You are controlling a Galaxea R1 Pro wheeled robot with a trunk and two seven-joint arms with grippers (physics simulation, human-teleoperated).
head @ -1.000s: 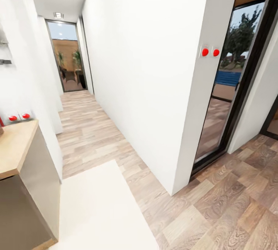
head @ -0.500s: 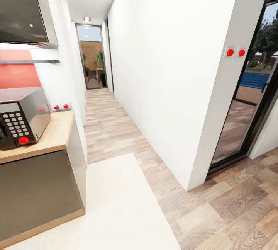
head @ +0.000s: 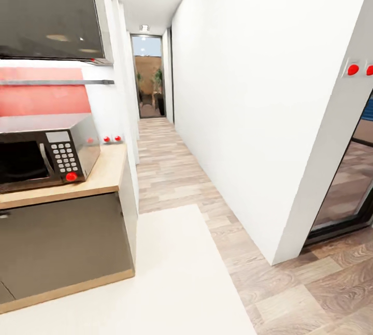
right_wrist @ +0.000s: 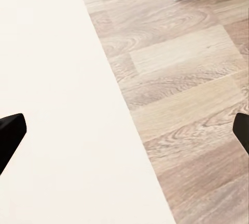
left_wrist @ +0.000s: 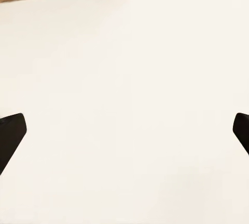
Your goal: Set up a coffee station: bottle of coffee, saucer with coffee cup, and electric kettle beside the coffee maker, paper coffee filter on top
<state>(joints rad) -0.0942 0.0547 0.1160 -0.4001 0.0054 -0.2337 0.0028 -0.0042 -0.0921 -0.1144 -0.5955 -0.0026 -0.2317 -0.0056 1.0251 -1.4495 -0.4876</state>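
Light-wood kitchen countertop [head: 106,177] over dark-grey cabinets [head: 62,244].

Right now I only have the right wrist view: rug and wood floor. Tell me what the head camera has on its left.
Observer: A microwave sits on a light-wood countertop over dark cabinets.
Operator: Report the left claw.
Observer: The left claw is open above the cream rug, with nothing between its fingers.
Operator: Give me what lies straight ahead.
Observer: A wood-floored corridor runs to a glass door at its far end.
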